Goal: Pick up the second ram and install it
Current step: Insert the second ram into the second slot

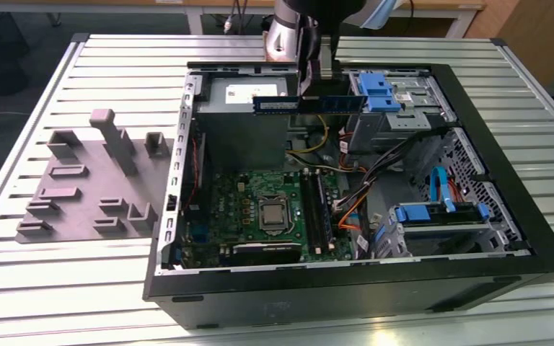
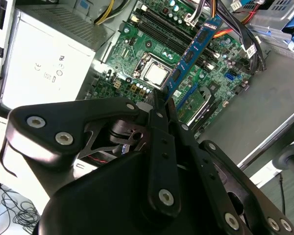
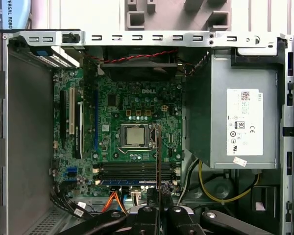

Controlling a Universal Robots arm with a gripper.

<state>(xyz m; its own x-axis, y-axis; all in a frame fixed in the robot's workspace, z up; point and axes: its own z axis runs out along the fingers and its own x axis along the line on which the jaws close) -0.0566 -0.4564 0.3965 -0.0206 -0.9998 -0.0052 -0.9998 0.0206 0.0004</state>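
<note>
Blue second ram (image 1: 335,103): long flat circuit-board stick, over the far side of the open black computer case (image 1: 354,281).
Black gripper (image 2: 164,104): pinching the stick, seemingly at mid-length.

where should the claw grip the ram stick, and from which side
Mid-length on the upper long edge of the ram stick, pinching its two flat faces, coming from above. It is thin and flat, and its lower edge must stay free for the slot. The claw holds it this way.
</note>
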